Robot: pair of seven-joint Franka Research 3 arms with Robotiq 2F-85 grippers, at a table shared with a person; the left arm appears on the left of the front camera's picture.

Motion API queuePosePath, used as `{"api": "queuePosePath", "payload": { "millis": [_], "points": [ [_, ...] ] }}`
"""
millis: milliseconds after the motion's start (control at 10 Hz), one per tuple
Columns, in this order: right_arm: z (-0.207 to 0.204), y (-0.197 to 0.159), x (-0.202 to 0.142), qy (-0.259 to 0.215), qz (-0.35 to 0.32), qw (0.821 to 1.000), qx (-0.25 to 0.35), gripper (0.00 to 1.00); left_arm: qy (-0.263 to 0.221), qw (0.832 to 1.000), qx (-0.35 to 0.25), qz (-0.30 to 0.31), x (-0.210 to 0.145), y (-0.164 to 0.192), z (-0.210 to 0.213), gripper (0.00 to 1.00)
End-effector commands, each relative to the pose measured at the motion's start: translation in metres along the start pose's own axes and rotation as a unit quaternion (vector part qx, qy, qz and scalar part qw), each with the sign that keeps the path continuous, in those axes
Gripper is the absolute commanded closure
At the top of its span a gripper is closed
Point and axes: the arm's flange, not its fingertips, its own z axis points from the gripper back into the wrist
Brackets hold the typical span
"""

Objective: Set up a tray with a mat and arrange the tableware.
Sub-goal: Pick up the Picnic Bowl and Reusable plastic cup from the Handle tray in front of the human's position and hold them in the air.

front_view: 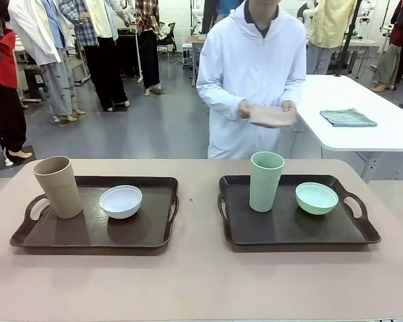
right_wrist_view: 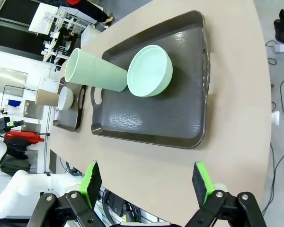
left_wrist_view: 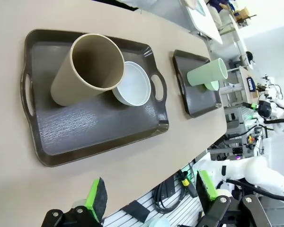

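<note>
We see bright, even light from overhead. The tan cup (front_view: 58, 186) and white bowl (front_view: 121, 201) cast soft, short shadows on the dark left tray (front_view: 87, 235). A pale sheen lies across the right tray (right_wrist_view: 180, 42). Both wrist views curve the tabletop (left_wrist_view: 9, 179) edge, and the room (left_wrist_view: 274, 28) beyond washes out white.

We take this for a robotics lab in an open hall. A white robot arm (left_wrist_view: 260, 170) stands beside the tan surface (front_view: 201, 282), and cables (left_wrist_view: 163, 201) hang below its edge. A grey floor (front_view: 154, 127) runs back to another white table (front_view: 383, 137) at the frame's right, and a person in a white hooded top (front_view: 255, 67) faces us.
</note>
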Motion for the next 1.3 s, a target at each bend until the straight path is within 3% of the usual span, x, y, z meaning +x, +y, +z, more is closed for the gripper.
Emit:
{"api": "queuePosePath", "payload": {
  "millis": [0, 1200],
  "points": [
    [-0.0012, -0.0028, 0.0025, -0.004, 0.009, 1.000, 0.012, 0.00, -0.005, 1.000, -0.012, -0.010, 0.0000, 0.0008, 0.0013, 0.00],
    [-0.0012, -0.0028, 0.0025, -0.004, 0.009, 1.000, 0.012, 0.00, -0.005, 1.000, -0.012, -0.010, 0.0000, 0.0008, 0.0013, 0.00]
  ]
}}
